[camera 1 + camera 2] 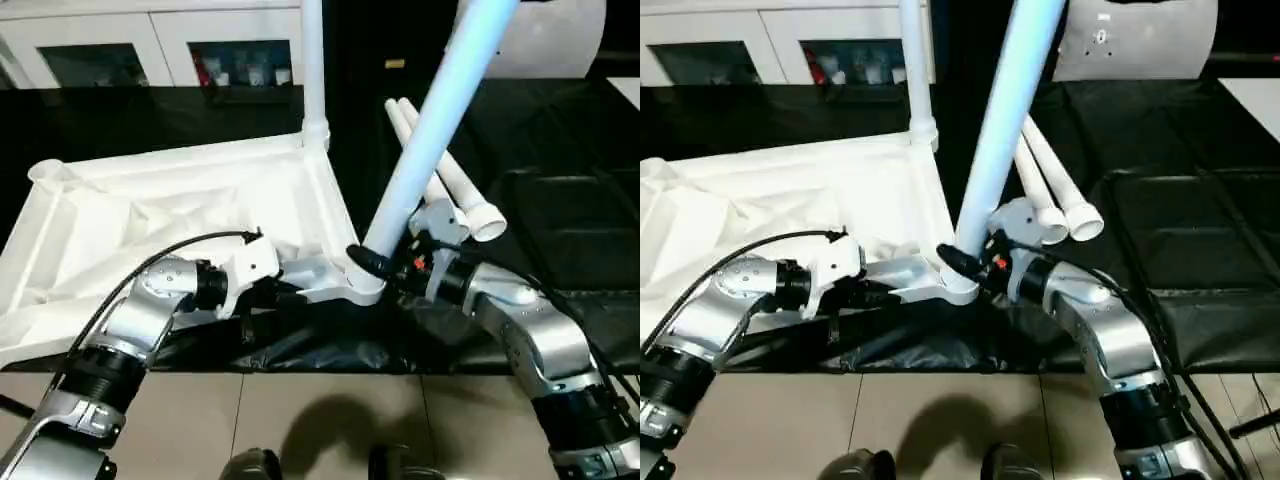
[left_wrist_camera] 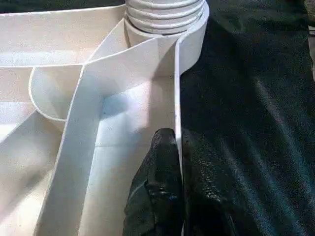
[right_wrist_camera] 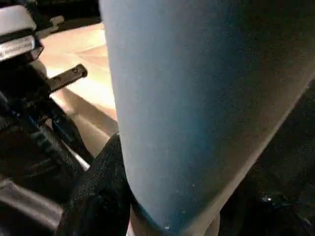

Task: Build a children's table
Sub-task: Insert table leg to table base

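Top (image 1: 200, 200): laid upside down on the black-sheeted tabletop (image 1: 560, 220), ribbed underside up, at the left and middle of the scene.
Far leg (image 1: 312, 70): seen upright in the far right corner socket of the top.
Held leg (image 1: 440, 120): tilted up and to the right, its lower end at the near right corner socket (image 1: 362, 285); whether it is seated there cannot be told.
Spare legs (image 1: 450, 185): two are laid side by side on the tabletop, just right of the top, behind the held leg, open ends toward the near side.
Left gripper (image 2: 177, 167): clenched on the thin near side wall of the top, one black finger (image 2: 157, 187) inside the wall and the other outside it; in the head views it is seen near the near right corner.
Right gripper (image 1: 385, 262): closed around the lower part of the held leg, with a black finger (image 3: 98, 191) pressed against the side of the leg.
Background: white cabinets (image 1: 150, 45) are seen at the far left.
Floor (image 1: 300, 420): tiled, at the near edge.
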Robot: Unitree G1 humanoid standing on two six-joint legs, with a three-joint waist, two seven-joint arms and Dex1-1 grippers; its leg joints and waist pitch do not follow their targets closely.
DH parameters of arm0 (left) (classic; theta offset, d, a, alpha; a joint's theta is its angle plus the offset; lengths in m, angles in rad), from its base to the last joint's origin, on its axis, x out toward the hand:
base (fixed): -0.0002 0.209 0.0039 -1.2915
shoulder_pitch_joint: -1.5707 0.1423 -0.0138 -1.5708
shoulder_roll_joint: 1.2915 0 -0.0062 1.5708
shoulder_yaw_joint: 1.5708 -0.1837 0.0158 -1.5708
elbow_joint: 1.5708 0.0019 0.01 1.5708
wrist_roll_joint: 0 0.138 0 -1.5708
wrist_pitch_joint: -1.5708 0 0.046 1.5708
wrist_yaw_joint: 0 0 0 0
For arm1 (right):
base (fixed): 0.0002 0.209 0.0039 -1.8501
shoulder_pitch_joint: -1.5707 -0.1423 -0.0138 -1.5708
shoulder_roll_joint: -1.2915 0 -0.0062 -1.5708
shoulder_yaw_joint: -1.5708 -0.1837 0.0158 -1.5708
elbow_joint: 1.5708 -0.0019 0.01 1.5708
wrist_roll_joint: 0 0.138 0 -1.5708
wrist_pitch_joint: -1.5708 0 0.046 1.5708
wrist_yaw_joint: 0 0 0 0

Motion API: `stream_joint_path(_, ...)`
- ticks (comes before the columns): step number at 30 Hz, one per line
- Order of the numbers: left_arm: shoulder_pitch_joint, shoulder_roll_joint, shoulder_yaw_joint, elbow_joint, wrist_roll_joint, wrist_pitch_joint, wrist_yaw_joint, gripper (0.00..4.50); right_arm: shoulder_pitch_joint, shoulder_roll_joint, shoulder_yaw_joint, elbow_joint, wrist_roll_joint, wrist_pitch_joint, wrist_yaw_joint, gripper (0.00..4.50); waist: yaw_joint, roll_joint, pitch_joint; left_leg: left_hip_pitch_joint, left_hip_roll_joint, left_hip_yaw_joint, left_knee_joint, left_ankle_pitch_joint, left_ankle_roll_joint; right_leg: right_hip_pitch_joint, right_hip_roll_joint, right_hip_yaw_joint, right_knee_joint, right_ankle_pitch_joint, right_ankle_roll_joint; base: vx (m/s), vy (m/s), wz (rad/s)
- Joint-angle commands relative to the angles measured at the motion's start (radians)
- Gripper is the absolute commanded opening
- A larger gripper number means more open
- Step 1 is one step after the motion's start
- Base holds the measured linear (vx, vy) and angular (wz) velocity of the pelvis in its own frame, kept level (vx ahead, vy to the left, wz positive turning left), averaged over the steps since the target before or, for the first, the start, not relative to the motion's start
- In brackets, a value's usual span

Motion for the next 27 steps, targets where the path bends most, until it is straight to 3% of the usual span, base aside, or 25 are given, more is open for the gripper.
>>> stream_joint_path(1,-0.018,0.004,0.032,-0.035,-0.035,-0.051,-0.005,0.00,0.061,-0.037,0.067,0.108,-0.084,0.065,0.007,1.91,-0.003,-0.011,-0.062,0.027,0.015,-0.016,-0.070,-0.400,0.031,0.030,-0.064,0.027,-0.103,-0.612,-0.081,0.000,0.000,0.00)
stream_joint_path(6,-0.011,0.016,0.033,-0.054,-0.038,-0.049,-0.017,0.00,0.062,-0.050,0.110,0.112,-0.094,0.068,0.052,1.91,-0.006,-0.015,-0.060,0.026,0.016,-0.014,-0.070,-0.380,0.041,0.030,-0.065,0.032,-0.102,-0.601,-0.088,0.000,0.000,0.00)
stream_joint_path(7,-0.007,0.020,0.032,-0.063,-0.038,-0.048,-0.021,0.00,0.064,-0.053,0.117,0.110,-0.095,0.068,0.059,1.91,-0.007,-0.020,-0.052,0.024,0.017,-0.014,-0.073,-0.381,0.044,0.027,-0.065,0.033,-0.102,-0.599,-0.087,0.000,0.000,0.00)
stream_joint_path(11,-0.013,0.030,0.021,-0.084,-0.043,-0.046,-0.057,0.00,0.044,-0.054,0.135,0.149,-0.088,0.060,0.105,1.91,-0.010,-0.026,-0.038,0.023,0.017,-0.016,-0.080,-0.394,0.044,0.024,-0.066,0.036,-0.104,-0.616,-0.076,0.000,0.000,0.00)
stream_joint_path(12,-0.016,0.033,0.018,-0.092,-0.044,-0.045,-0.066,0.00,0.036,-0.056,0.139,0.160,-0.088,0.058,0.115,1.91,-0.010,-0.024,-0.041,0.027,0.016,-0.017,-0.079,-0.394,0.041,0.026,-0.067,0.035,-0.103,-0.620,-0.076,0.000,0.000,0.00)
stream_joint_path(13,-0.032,0.035,0.014,-0.091,-0.046,-0.046,-0.083,0.00,0.010,-0.056,0.148,0.189,-0.090,0.054,0.143,1.91,-0.012,-0.029,-0.028,0.025,0.016,-0.017,-0.083,-0.402,0.041,0.022,-0.066,0.036,-0.105,-0.625,-0.073,0.000,0.000,0.00)
stream_joint_path(17,-0.086,0.045,0.009,-0.079,-0.045,-0.052,-0.121,0.00,-0.043,-0.063,0.191,0.228,-0.096,0.065,0.235,1.91,-0.010,-0.035,-0.012,0.038,0.018,-0.020,-0.088,-0.442,0.031,0.016,-0.067,0.037,-0.110,-0.643,-0.075,0.000,0.000,0.00)
stream_joint_path(18,-0.098,0.047,0.008,-0.070,-0.043,-0.055,-0.126,0.00,-0.052,-0.064,0.204,0.236,-0.101,0.065,0.250,1.91,-0.010,-0.038,-0.011,0.036,0.020,-0.022,-0.091,-0.433,0.030,0.022,-0.069,0.037,-0.107,-0.623,-0.083,0.000,0.000,0.00)
stream_joint_path(19,-0.109,0.050,0.008,-0.065,-0.042,-0.055,-0.133,0.00,-0.059,-0.064,0.219,0.236,-0.105,0.069,0.268,1.91,-0.007,-0.042,-0.005,0.039,0.022,-0.020,-0.094,-0.434,0.030,0.018,-0.068,0.039,-0.108,-0.601,-0.091,0.000,0.000,0.00)
stream_joint_path(21,-0.122,0.055,0.009,-0.063,-0.042,-0.056,-0.142,0.00,-0.065,-0.060,0.239,0.233,-0.107,0.077,0.289,1.91,-0.005,-0.042,-0.002,0.038,0.026,-0.023,-0.098,-0.435,0.023,0.022,-0.070,0.040,-0.101,-0.568,-0.112,0.000,0.000,0.00)
stream_joint_path(22,-0.129,0.058,0.009,-0.062,-0.041,-0.057,-0.145,0.00,-0.068,-0.056,0.247,0.233,-0.107,0.079,0.296,1.91,-0.005,-0.050,0.004,0.036,0.027,-0.025,-0.101,-0.442,0.020,0.023,-0.071,0.040,-0.099,-0.565,-0.118,0.000,0.000,0.00)
stream_joint_path(27,-0.179,0.078,0.019,0.014,-0.012,-0.092,-0.138,0.00,-0.085,-0.021,0.263,0.244,-0.113,0.072,0.290,1.91,-0.002,-0.055,0.011,0.040,0.028,-0.026,-0.103,-0.455,0.003,0.024,-0.077,0.044,-0.097,-0.558,-0.136,0.000,0.000,0.00)
